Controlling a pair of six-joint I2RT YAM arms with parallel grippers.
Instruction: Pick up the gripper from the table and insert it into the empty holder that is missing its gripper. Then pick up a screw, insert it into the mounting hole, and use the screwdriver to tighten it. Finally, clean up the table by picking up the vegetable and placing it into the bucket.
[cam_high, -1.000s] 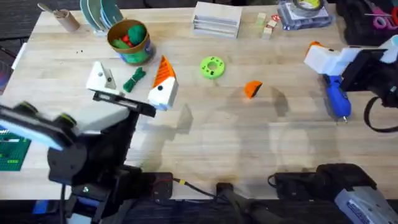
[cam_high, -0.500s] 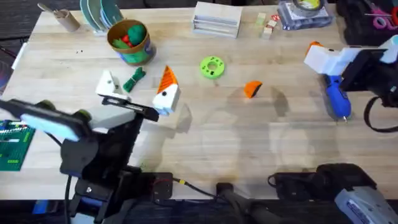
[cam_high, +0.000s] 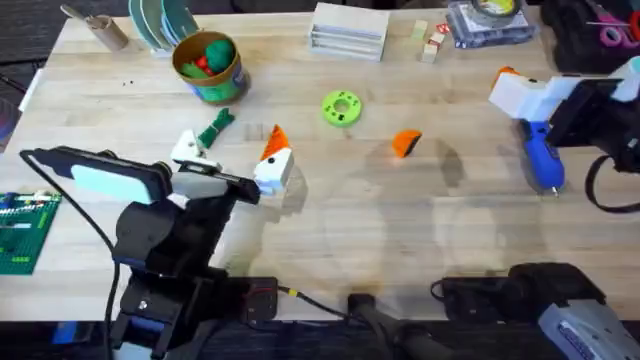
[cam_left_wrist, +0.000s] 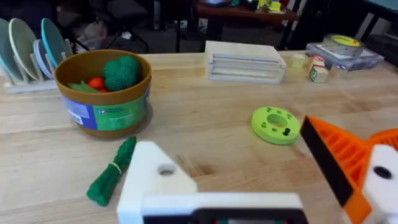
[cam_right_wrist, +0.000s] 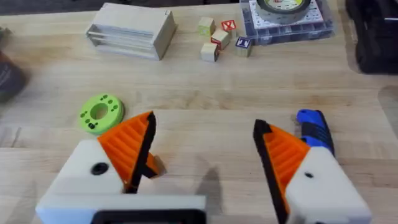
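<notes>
Orange gripper (cam_high: 405, 143) lying loose mid-table (cam_high: 400, 230), left gripper (cam_high: 232, 165) spread beside vegetable (cam_high: 215, 127), one holder (cam_high: 190, 152) bare, right gripper (cam_right_wrist: 205, 155) spread over screwdriver (cam_high: 543, 158), bucket (cam_high: 208, 66) near far-left.

Dark chairs (cam_left_wrist: 134, 12) behind, dim floor

The orange ribbed gripper (cam_high: 405, 143) is seen lying loose mid-surface; the blue screwdriver (cam_high: 541, 157) is laid flat at the right; the green vegetable (cam_high: 215, 127) is placed just beside the yellow-rimmed bucket (cam_high: 222, 86)
</notes>
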